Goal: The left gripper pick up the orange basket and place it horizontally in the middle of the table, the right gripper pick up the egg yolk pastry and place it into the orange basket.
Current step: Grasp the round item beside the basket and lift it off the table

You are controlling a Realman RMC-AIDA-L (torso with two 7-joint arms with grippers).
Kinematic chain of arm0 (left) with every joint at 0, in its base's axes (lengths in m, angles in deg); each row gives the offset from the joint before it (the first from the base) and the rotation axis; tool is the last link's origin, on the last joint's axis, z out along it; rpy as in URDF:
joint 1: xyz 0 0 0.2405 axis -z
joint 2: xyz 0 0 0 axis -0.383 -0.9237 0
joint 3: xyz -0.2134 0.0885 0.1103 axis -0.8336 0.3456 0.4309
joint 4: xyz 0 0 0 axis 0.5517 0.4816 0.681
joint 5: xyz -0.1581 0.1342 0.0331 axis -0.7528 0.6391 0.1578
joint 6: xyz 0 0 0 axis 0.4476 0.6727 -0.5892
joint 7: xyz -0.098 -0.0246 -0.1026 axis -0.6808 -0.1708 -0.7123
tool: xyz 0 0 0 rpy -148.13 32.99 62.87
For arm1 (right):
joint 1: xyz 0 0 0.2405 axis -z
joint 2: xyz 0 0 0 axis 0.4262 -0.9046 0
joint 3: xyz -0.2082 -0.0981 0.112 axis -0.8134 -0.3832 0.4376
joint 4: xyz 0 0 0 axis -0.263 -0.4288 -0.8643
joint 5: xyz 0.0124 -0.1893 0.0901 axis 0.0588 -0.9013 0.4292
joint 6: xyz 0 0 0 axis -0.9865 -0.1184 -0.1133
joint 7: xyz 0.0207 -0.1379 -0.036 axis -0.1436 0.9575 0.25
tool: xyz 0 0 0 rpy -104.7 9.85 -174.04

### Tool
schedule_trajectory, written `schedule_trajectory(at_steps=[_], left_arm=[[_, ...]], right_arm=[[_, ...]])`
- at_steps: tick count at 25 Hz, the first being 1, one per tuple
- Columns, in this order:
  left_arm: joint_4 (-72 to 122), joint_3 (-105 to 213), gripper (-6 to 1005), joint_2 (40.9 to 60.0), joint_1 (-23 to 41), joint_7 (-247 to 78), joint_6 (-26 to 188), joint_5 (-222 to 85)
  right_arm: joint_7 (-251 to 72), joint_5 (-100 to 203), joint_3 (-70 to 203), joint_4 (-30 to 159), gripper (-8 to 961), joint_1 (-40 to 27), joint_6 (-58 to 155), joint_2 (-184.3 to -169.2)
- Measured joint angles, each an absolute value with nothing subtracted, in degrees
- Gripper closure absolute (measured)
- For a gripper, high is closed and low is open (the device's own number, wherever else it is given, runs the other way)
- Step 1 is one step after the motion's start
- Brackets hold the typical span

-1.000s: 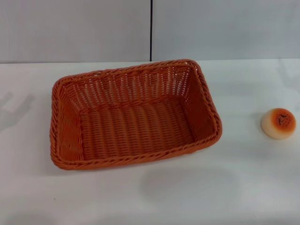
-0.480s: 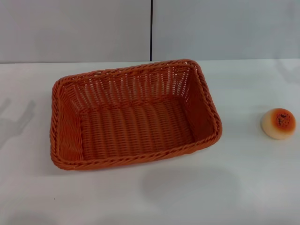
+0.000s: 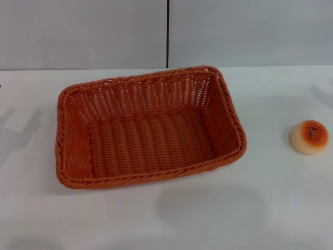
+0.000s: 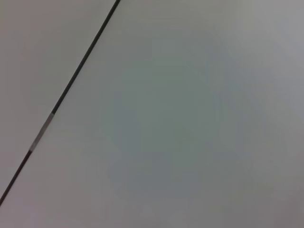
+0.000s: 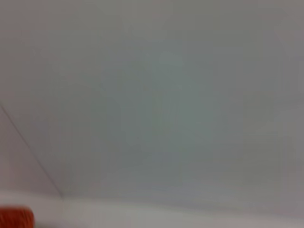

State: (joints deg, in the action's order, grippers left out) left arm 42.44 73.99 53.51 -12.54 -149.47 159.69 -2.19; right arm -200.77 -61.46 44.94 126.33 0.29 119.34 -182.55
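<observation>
The orange basket (image 3: 150, 126) sits on the white table (image 3: 166, 219) a little toward nine o'clock of centre, its long side skewed slightly, rising toward three o'clock. The egg yolk pastry (image 3: 309, 137) lies well apart at three o'clock. The basket looks light and stiff, with open weave; its braided rim should give the best purchase, probably on the short wall at nine o'clock. The pastry looks soft and crushable, so it likely wants a gentle pinch across its pale sides. Neither the left gripper nor the right gripper appears in any view, so I cannot tell how their fingers stand. Compared with a second ago, only the faint shadows near both table edges have shifted; basket and pastry have not moved.
</observation>
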Motion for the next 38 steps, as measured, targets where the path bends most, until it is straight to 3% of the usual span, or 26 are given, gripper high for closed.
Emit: schedule_trajectory(at_steps=[8,15,34,38], left_arm=[[41.6,73.8,188,53.5,-12.4,-149.8,159.3,-2.3],[41.4,73.8,188,53.49,-13.0,-149.6,159.4,-2.3],[41.4,72.6,188,53.38,-13.9,-149.2,160.0,-2.3],[41.4,72.5,188,53.38,-13.9,-149.2,160.0,-2.3]], right_arm=[[-218.0,-79.8,44.8,129.6,329,-7.2,137.0,-179.82],[-218.3,-80.5,44.5,116.4,329,-9.8,135.8,-178.92],[-221.1,-87.0,43.5,112.8,335,-9.2,129.2,-177.88],[-218.7,-86.1,43.2,108.5,382,-10.1,127.1,-177.31]])
